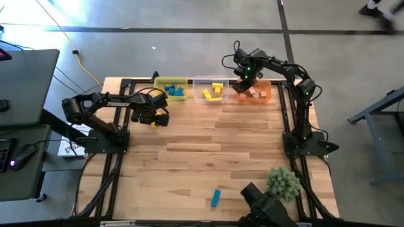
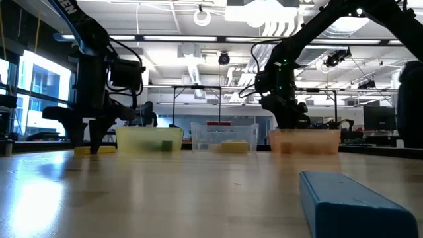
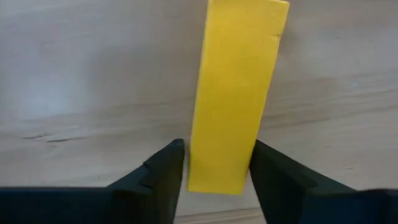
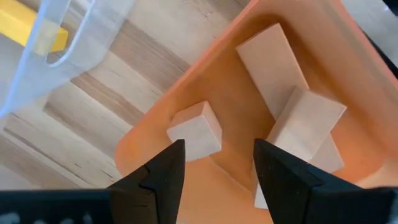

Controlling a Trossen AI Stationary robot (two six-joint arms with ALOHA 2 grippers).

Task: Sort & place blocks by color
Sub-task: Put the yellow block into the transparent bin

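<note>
A yellow bar [image 3: 236, 93] lies flat on the table under my left gripper [image 3: 217, 171], left of the bins; it shows as a yellow block [image 1: 153, 124] in the high view. The gripper is open and points down, one finger on each side of the bar's end, with a thin gap showing. My right gripper [image 4: 217, 165] is open above the orange bin [image 4: 186, 74], which holds several tan blocks [image 4: 305, 124]. The yellow bin [image 1: 171, 81] holds blue blocks [image 1: 175, 91]. The clear bin [image 1: 203, 82] holds yellow blocks [image 1: 214, 92]. One blue bar [image 1: 216, 197] lies near the table's near edge.
The three bins stand in a row along the table's far edge. A spiky green plant ball [image 1: 283, 182] sits at the near right, beside a dark camera mount [image 1: 265, 205]. Bare wood lies between the bins and the blue bar.
</note>
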